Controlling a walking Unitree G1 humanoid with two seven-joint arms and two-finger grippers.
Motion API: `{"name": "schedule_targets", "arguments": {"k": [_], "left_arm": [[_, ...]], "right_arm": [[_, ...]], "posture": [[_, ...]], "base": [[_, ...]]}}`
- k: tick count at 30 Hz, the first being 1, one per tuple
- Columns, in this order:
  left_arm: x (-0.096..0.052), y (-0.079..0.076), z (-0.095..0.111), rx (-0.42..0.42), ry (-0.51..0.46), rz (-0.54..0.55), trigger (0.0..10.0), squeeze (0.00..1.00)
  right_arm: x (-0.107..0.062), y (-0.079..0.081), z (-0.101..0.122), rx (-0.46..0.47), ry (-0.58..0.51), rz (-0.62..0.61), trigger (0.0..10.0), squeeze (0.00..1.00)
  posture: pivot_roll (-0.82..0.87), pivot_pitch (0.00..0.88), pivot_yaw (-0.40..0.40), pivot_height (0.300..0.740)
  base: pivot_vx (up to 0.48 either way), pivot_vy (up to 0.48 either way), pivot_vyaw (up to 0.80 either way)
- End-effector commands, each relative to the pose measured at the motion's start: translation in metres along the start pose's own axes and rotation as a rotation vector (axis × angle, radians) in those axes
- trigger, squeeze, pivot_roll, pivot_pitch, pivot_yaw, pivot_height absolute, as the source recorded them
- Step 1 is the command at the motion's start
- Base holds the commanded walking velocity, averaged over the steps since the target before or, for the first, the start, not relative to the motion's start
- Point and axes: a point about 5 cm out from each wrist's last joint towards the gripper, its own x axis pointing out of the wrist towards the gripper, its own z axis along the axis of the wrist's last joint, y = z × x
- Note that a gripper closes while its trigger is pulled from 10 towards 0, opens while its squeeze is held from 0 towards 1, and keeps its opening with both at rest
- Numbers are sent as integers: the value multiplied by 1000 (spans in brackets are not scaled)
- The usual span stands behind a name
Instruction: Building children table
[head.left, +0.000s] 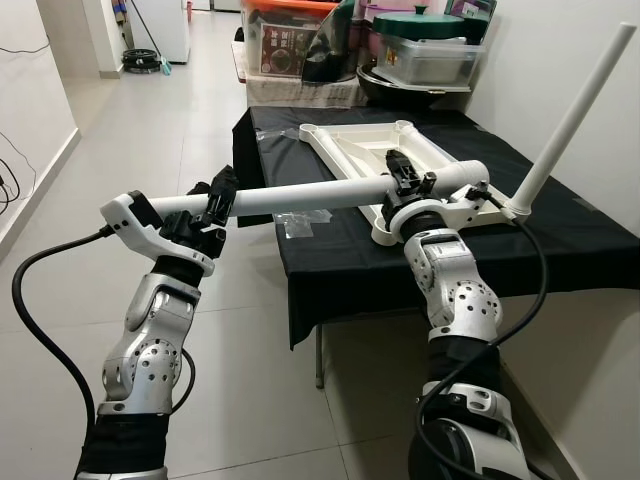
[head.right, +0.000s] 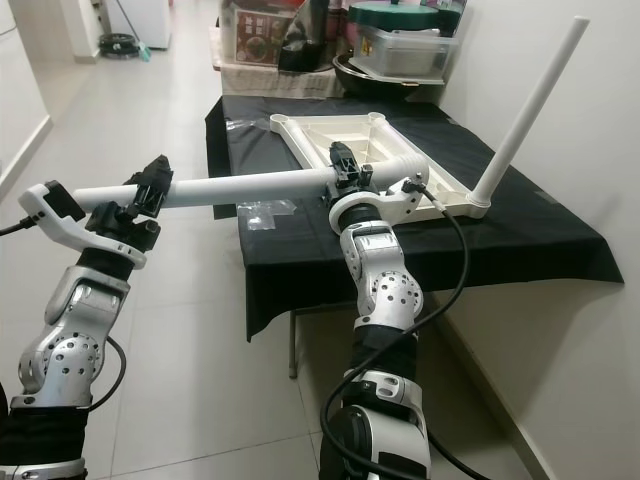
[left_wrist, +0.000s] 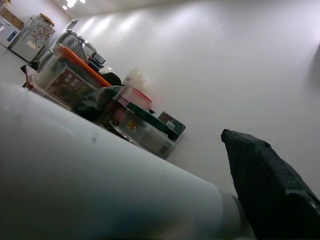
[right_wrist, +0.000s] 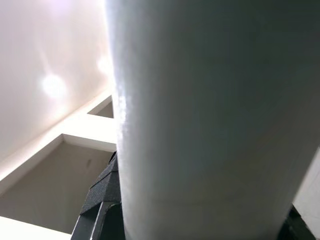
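At the left of the frame, the left gripper is clenched round one end of a long white table leg, a smooth, round, plain plastic tube held level across the middle of the picture. Right of centre, the right gripper clamps the same tube near its other end, above the near edge of the white tabletop, which lies upside down with its ribbed underside showing. At the tabletop's near right corner a second white leg is fitted, slanting up toward the upper right.

The tabletop rests on a table covered with a black cloth; strips of clear tape are stuck to it. At top centre, storage boxes are stacked; their labels are too small to read. The floor has pale glossy tiles, and a white wall runs along the right.
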Motion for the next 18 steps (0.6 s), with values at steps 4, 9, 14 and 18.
{"name": "schedule_targets", "arguments": {"k": [4, 9, 14, 18], "left_arm": [[3, -13, -35, 34, 205, -52, 10000, 0], [4, -15, -34, 6, 178, -53, 10000, 0], [3, -16, -30, 0, 137, -63, 0, 0], [1, -15, -25, -2, 93, -63, 0, 0]], "right_arm": [[-2, -2, -51, 14, 128, 1, 0, 0], [-2, -2, -50, 3, 133, 4, 0, 0], [-3, -3, -50, -36, 142, 6, 0, 0], [-3, -2, -50, -51, 150, 15, 0, 0]], "posture": [[-34, 0, -98, 740], [-36, 0, -95, 740], [-36, 0, -97, 740], [-38, 0, -97, 740]], "base": [[0, 0, 0], [0, 0, 0], [0, 0, 0], [0, 0, 0]]}}
